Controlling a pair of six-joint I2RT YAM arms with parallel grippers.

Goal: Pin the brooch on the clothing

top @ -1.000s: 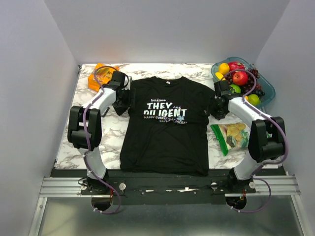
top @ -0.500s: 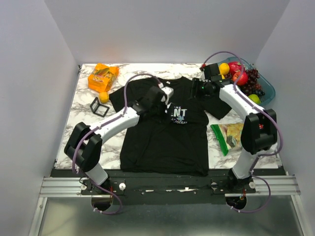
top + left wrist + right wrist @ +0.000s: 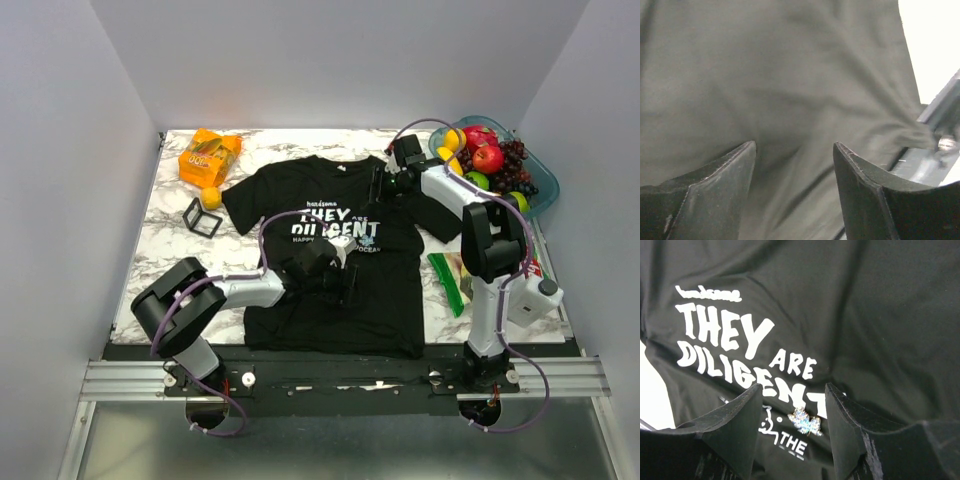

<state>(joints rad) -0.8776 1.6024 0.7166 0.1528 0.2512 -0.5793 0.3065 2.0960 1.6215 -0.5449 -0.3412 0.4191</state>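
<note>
The shirt (image 3: 330,320) lies flat and face-up on the desk (image 3: 300,145) with its sleeves spread, which presents the chest print as an even work surface. The brooch (image 3: 806,422), a small glinting leaf shape, sits on the print just below the last letters of "DILIGENT" and above the word "THE". Whether its pin passes through the cloth cannot be told. The right end effector (image 3: 793,390) hangs over the far right part of the shirt near the sleeve, with its jaws apart and empty. Its camera looks down the chest so that the brooch shows between the fingers, a placement that suits inspection or an approach. The left end effector (image 3: 795,150) is low over the plain lower front, jaws likewise apart, with only cloth beneath. This position suits pinching or pressing the fabric to stop it shifting. Judgement: the brooch is at its intended place, and the step in hand is securing or verifying it.
</note>
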